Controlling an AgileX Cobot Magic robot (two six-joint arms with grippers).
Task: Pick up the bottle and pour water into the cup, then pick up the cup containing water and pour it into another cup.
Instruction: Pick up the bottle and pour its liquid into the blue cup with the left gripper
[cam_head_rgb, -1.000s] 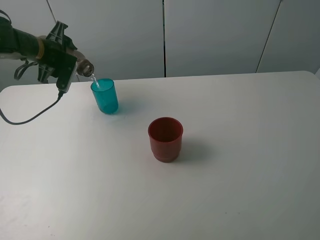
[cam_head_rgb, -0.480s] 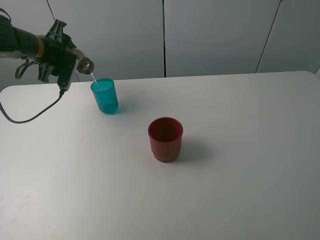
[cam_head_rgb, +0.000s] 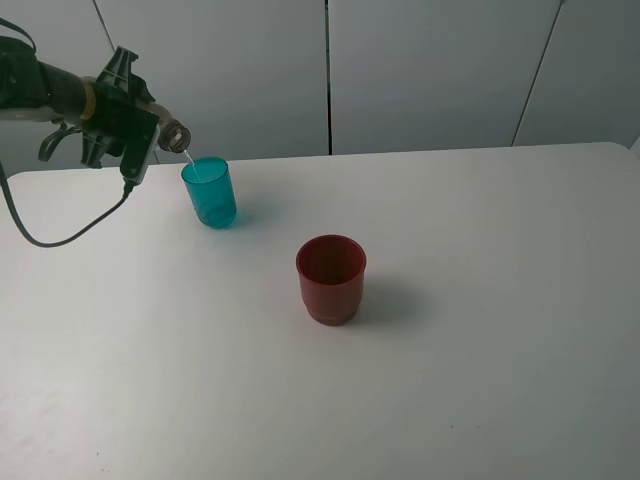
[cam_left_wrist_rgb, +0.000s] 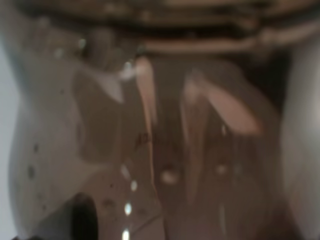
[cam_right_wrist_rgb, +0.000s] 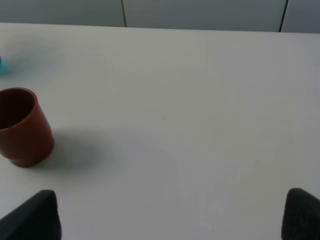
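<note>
Exterior high: we've left jaws clamped on bottle (cam_head_rgb: 172, 134), axis near-horizontal, mouth just above cup (cam_head_rgb: 210, 192) rim; right jaws out of view.

Teal cup (cam_head_rgb: 209, 195), red cup (cam_head_rgb: 330, 278), grey-brown bottle (cam_head_rgb: 173, 134)

The smoky bottle (cam_head_rgb: 173, 133) was tilted neck-down, its mouth just above the upright teal cup (cam_head_rgb: 209, 192) near the desk's (cam_head_rgb: 480, 330) far left corner; the upright red cup (cam_head_rgb: 330, 278) stood mid-desk, apart.
</note>
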